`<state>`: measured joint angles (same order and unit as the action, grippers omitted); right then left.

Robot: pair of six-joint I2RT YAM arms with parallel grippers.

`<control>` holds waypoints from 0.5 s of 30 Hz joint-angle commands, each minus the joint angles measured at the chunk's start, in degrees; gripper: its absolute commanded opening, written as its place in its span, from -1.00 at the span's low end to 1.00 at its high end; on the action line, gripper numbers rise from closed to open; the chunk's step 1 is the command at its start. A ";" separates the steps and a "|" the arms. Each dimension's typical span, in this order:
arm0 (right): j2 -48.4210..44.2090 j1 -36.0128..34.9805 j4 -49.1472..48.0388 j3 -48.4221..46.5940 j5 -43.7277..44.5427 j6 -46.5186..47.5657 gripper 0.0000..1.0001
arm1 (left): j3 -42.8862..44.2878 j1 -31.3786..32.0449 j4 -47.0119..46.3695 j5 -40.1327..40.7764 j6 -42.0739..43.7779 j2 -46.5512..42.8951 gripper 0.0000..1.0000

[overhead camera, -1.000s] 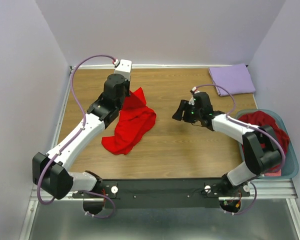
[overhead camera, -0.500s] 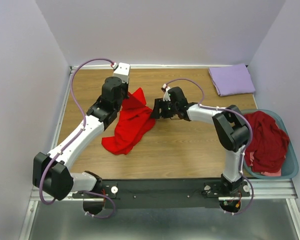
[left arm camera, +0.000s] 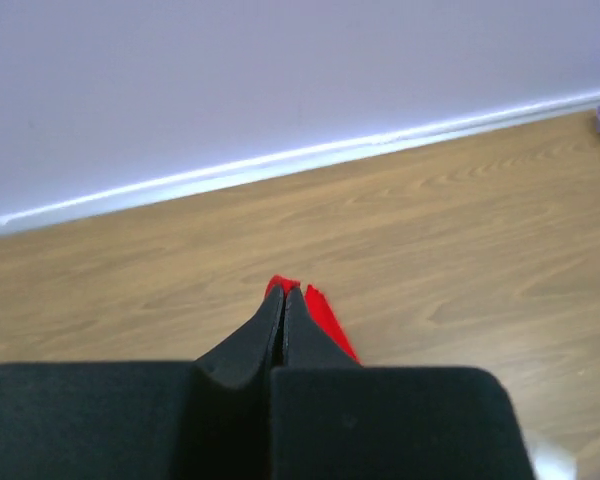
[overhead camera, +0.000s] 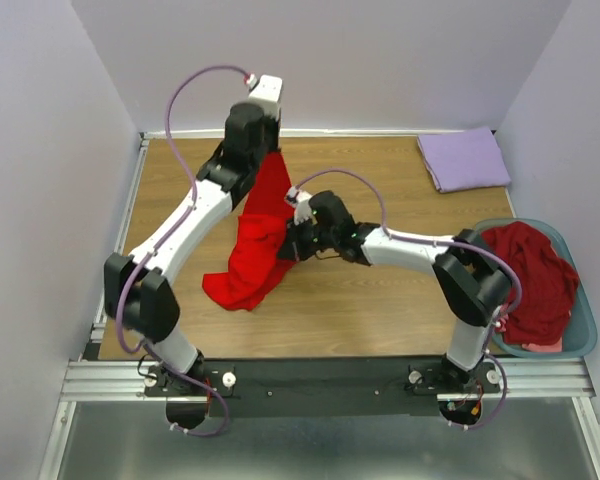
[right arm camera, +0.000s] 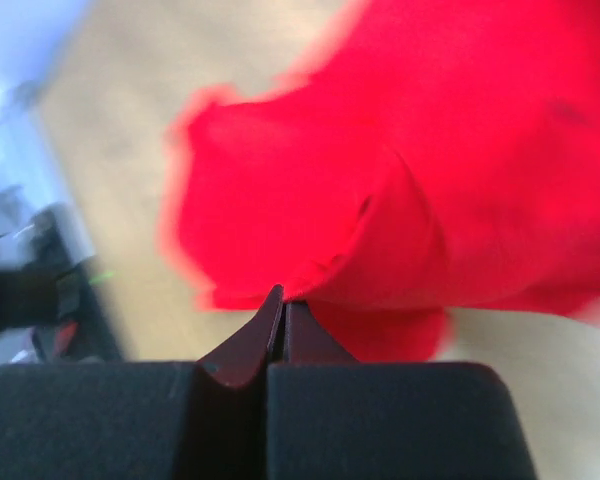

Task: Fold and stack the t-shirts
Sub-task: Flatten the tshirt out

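Observation:
The bright red t-shirt (overhead camera: 252, 262) hangs from my raised left gripper (overhead camera: 272, 156), its lower part bunched on the wooden table. The left wrist view shows that gripper (left arm camera: 284, 292) shut, with red cloth (left arm camera: 330, 325) poking out past its tips. My right gripper (overhead camera: 287, 247) is at the shirt's right edge, halfway down. In the right wrist view it (right arm camera: 283, 297) is shut on a fold of the red cloth (right arm camera: 400, 150). A folded lavender t-shirt (overhead camera: 465, 158) lies at the back right. Maroon t-shirts (overhead camera: 530, 275) are heaped in the basket.
The teal basket (overhead camera: 578, 345) stands at the table's right edge, beside the right arm's base. A pale wall with a white baseboard (left arm camera: 280, 160) closes the back. Bare wood (overhead camera: 380, 300) lies in front of the right arm.
My left gripper has lifted the red shirt's top up and toward the back. The right gripper travelled left from mid-table to the shirt's edge and went from open to shut on it.

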<state>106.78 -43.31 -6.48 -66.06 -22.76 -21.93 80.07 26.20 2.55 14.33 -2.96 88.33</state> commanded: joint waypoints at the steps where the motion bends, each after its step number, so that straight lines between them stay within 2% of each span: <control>1: -6.22 -8.17 -4.95 3.30 4.02 -0.57 -0.99 | 22.70 3.58 9.35 -6.67 0.23 11.97 -1.00; 2: -6.58 -9.41 -4.95 3.66 5.09 0.04 -0.99 | 28.50 3.60 9.41 -6.68 0.76 15.26 -1.00; 3: -6.85 -10.56 -4.86 4.10 6.66 1.09 -0.99 | 39.35 5.60 14.02 -6.77 1.29 21.12 -1.00; 6: -7.20 -13.11 -3.10 4.89 8.08 2.16 -0.98 | 52.68 9.30 17.67 -7.47 1.64 27.23 -1.00; 9: -8.95 -14.17 -1.26 6.38 8.96 3.04 -0.84 | 53.79 12.29 16.53 -7.82 2.16 29.09 -1.00; 10: -9.83 -14.26 -0.64 7.25 9.75 2.95 -0.64 | 52.74 12.82 16.00 -8.00 2.43 28.74 -0.91; 11: -11.23 -14.35 -0.55 9.44 10.71 2.86 -0.49 | 51.25 13.26 14.78 -8.09 2.70 28.30 -0.72; 12: -14.12 -14.26 -0.46 10.94 13.51 2.95 -0.20 | 47.76 13.62 14.07 -8.09 2.70 26.82 -0.32; 13: -16.06 -14.26 -0.29 12.26 15.10 2.86 -0.19 | 45.89 13.62 13.46 -8.00 2.61 25.84 -0.15; 14: -17.82 -14.35 -0.11 13.40 16.77 2.77 -0.01 | 44.05 13.62 12.84 -8.17 2.35 24.88 -0.01; 15: -19.49 -14.17 0.50 15.94 18.35 2.77 0.06 | 40.64 13.71 11.53 -8.00 2.17 23.74 0.13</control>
<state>93.71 -57.32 -7.11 -54.17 -12.25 -19.77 127.24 40.82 15.55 7.33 -1.37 115.77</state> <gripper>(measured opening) 0.473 0.469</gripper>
